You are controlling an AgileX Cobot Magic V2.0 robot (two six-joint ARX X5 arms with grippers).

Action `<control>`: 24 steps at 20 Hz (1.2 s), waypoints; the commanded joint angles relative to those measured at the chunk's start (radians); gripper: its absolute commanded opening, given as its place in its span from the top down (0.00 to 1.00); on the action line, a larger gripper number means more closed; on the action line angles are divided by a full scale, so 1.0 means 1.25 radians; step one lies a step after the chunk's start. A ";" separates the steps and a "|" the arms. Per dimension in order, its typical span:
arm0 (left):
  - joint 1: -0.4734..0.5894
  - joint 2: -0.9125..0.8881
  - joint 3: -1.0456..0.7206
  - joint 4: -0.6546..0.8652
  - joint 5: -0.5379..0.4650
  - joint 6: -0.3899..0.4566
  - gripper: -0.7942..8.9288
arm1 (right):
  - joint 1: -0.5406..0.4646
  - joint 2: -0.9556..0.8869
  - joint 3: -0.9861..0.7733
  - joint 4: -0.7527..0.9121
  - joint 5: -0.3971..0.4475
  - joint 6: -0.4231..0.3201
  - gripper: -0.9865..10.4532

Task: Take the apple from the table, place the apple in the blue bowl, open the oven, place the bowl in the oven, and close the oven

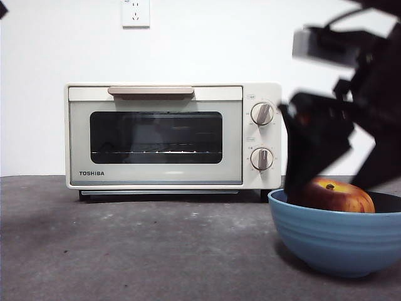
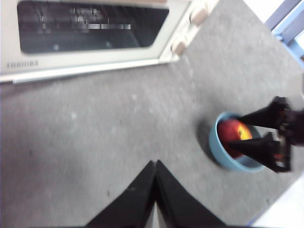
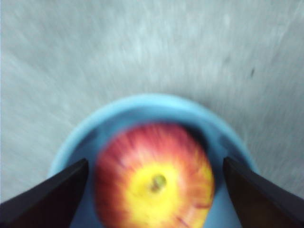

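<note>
- Right now the apple (image 3: 154, 183) sits inside the blue bowl (image 3: 142, 111), directly below the right pincer (image 3: 154, 190), whose two jaws stand released and spread wide, one on either side of the fruit and clear of it.
- Seen from the front, that right pincer (image 1: 332, 157) dips a jaw tip inside the bowl (image 1: 335, 241) rim, with the apple (image 1: 335, 195) resting low in the bowl on the bench (image 1: 138, 251).
- The left pincer (image 2: 155, 164) is clenched on nothing, jaws pressed together, hovering over bare bench (image 2: 95, 142); the bowl (image 2: 223, 159) and apple (image 2: 232, 133) lie well off to its side.
- The oven (image 1: 172, 135) stands shut beyond the left pincer, its bar handle (image 1: 150, 91) running level across the top of the door.
- Judging from this, the apple step looks done and opening the door comes next; the left pincer seems the nearer one to the oven (image 2: 95, 33), and it would need to meet that handle crosswise to its long axis.
</note>
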 commanded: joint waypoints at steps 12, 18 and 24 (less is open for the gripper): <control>-0.053 0.427 0.151 0.412 -0.045 -0.027 0.91 | -0.071 -0.154 0.298 -0.510 0.044 -0.044 0.52; -0.060 0.633 0.293 0.452 -0.048 -0.018 0.91 | -0.104 -0.218 0.298 -0.576 0.065 -0.041 0.52; -0.083 0.735 0.349 0.445 -0.070 0.013 0.91 | -0.104 -0.264 0.298 -0.585 0.068 -0.033 0.52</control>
